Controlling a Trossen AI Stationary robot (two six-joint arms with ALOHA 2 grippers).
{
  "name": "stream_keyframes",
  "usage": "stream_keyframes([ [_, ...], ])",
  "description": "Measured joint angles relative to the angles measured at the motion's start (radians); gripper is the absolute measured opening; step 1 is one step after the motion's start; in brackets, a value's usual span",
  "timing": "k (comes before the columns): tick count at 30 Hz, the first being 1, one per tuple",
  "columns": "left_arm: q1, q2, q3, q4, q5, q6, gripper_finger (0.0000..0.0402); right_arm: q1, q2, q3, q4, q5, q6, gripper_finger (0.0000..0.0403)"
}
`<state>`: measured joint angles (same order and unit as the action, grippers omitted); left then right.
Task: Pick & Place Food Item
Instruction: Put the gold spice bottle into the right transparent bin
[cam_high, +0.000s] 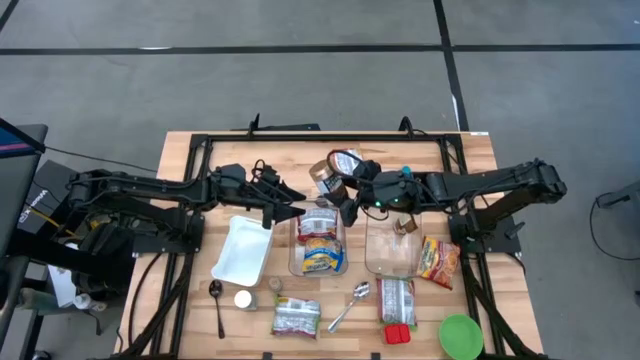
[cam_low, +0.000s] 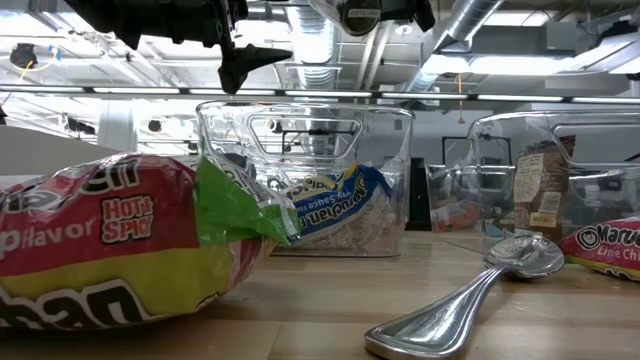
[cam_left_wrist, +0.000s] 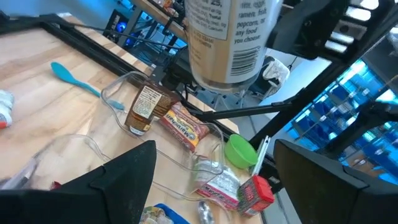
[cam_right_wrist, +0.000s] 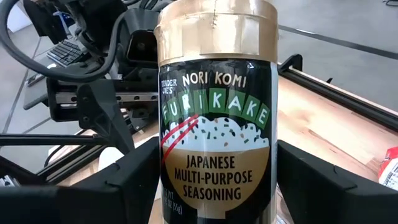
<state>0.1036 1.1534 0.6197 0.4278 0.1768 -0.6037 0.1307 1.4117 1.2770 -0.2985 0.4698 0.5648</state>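
Observation:
A furikake seasoning jar (cam_right_wrist: 214, 124) with a gold cap and a dark label hangs in the air over the table's middle, above the clear bins. It shows also in the left wrist view (cam_left_wrist: 224, 37). My right gripper (cam_right_wrist: 217, 149) is shut on it and reaches in from the table's right (cam_high: 342, 195). My left gripper (cam_left_wrist: 214, 149) stands open just left of the jar (cam_high: 295, 208), with nothing between its fingers. It points toward the jar's cap end and is apart from it. My right gripper pinches the jar's lower body (cam_right_wrist: 168, 186), level with the label's lower text, between its two fingers, one on each side. The fingers come from the table's right, slanting slightly down, and lie along the jar. The jar is lifted clear, its gold cap (cam_right_wrist: 214, 31) pointing away from the wrist toward the left arm.
Below stand two clear bins: the left one (cam_high: 318, 262) holds ramen packets, the right one (cam_high: 392, 265) a brown packet. A white tray (cam_high: 243, 250), spoons (cam_high: 350, 305), loose ramen packets (cam_high: 440, 262) (cam_high: 297, 315) and a green bowl (cam_high: 460, 335) lie around them.

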Motion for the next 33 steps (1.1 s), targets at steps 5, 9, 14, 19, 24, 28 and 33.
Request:
stream_keyframes([
  [5, 0.0, 0.0, 0.0, 0.0, 0.003, -0.035, 0.0331, 0.0, 0.0, 0.0, 0.0, 0.0, -0.013, 0.027],
  [9, 0.0, 0.0, 0.0, 0.0, 0.003, -0.064, 0.0357, 0.0, 0.0, 0.0, 0.0, 0.0, -0.016, 0.027],
  [14, -0.005, 0.0, 0.0, 0.003, 0.003, -0.047, 0.0379, 0.0, 0.0, 0.0, 0.006, -0.001, -0.016, 0.027],
  [19, -0.006, 0.001, 0.0, 0.051, 0.002, -0.026, 0.0378, 0.0, 0.0, 0.0, 0.039, -0.02, -0.016, 0.027],
  [24, -0.008, 0.035, 0.001, 0.129, -0.002, -0.036, 0.0375, 0.0, 0.0, 0.0, 0.086, -0.04, -0.015, 0.027],
  [28, -0.013, 0.083, 0.0, 0.213, -0.001, -0.049, 0.0374, 0.0, 0.0, 0.001, 0.118, -0.058, -0.015, 0.027],
  [33, -0.013, 0.124, 0.001, 0.314, -0.001, -0.05, 0.0374, 0.0, 0.0, 0.001, 0.116, -0.08, 0.02, 0.027],
])
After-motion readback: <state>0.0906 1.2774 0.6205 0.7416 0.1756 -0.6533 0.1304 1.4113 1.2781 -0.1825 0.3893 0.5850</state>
